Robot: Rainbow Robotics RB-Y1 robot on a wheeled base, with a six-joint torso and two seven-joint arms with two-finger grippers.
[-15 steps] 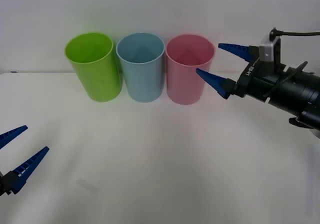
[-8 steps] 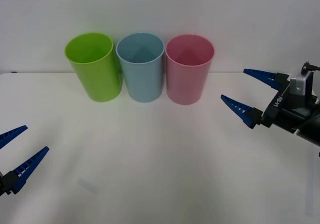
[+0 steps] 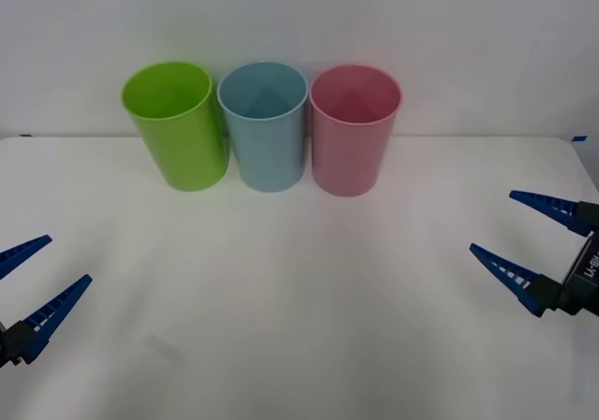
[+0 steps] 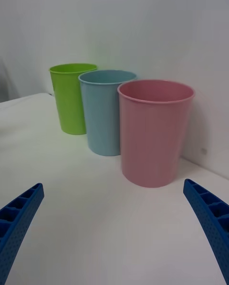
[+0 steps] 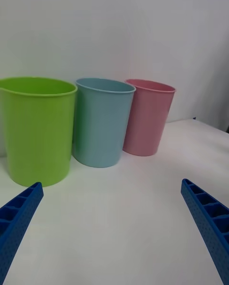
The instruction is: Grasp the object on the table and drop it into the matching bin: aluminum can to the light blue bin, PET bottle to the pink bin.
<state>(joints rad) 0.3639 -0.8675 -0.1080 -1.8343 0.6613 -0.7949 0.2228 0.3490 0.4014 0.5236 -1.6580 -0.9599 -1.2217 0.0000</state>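
Front view gives you both blue ribbed claws spread apart and empty, right claw [image 3: 526,252] at four o'clock, left claw [image 3: 37,284] at eight; no can lies on the white surface [image 3: 299,298], so closing now would grip nothing.

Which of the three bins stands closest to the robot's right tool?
The pink bin, the right end of the row, nearest the right tool; the light blue bin and lime green bin stand farther left.
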